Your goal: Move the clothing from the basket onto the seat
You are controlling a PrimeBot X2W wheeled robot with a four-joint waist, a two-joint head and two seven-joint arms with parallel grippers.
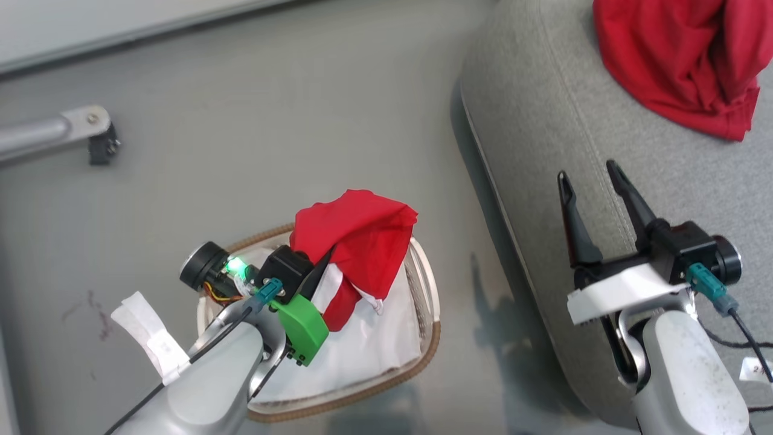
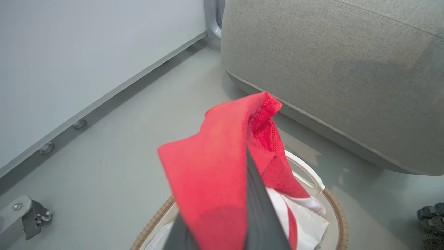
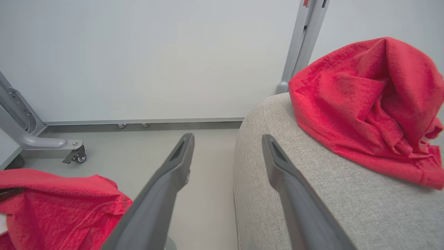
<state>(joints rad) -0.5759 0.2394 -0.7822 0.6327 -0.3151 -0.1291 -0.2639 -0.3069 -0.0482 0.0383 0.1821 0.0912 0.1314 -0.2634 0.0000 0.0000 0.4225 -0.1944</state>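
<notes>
Two reds, well apart: the plain garment (image 1: 676,54) lies heaped on the seat (image 1: 543,121); the striped garment (image 1: 356,241) hangs over the basket (image 1: 423,356), clamped in the left pincer (image 1: 326,260). The right pincer (image 1: 587,171) stands spread, holding nothing, above the seat's near edge.

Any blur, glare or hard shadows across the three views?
Head view: even soft light, no glare, only a faint shadow on the floor between the basket and the seat. Left wrist view: the striped garment is soft nearest the lens, the seat behind sharp. Right wrist view: the right gripper blurs slightly toward the bottom edge; the plain red garment is crisp.
</notes>
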